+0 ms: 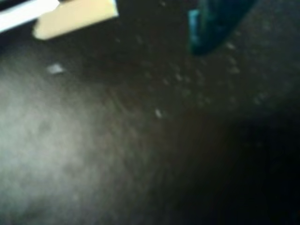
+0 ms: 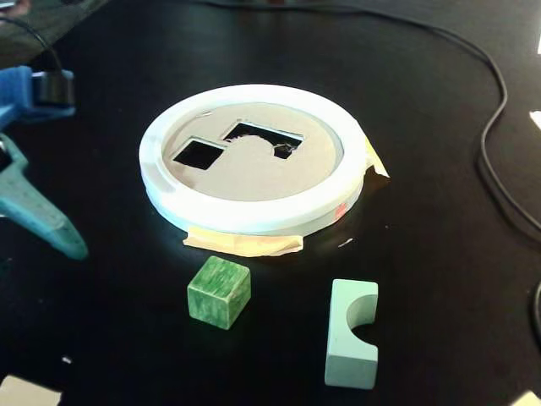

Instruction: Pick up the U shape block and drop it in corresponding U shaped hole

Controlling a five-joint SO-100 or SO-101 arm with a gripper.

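The U shape block (image 2: 352, 333) is shown lying flat on the black desk (image 2: 423, 127) near its front edge in the fixed view, its semicircular notch turned toward the right; nothing is touching it. A darker green cube (image 2: 219, 292) is seen just to its left, apart from it, and both are placed in front of the sorter, presumably so that they can be reached without crossing the disc. The sorter is formed by a tan disc (image 2: 254, 173) ringed in white, fixed to the desk by strips of beige tape (image 2: 245, 244), evidently so that it is not shifted when a block is dropped in. Two dark openings are cut in the disc: a small square hole (image 2: 199, 153) and, just right of it, the U shaped hole (image 2: 258, 137), marked by a rounded tab on its near side. The pincer (image 2: 42, 222) is seen only in part at the left edge of the fixed view, well apart from the block and carrying nothing; whether its fingers are apart or together cannot be told. In the wrist view only blurred desk, a teal fingertip (image 1: 211, 28) and a piece of tape at the top edge are shown. The pickup is judged not yet begun.
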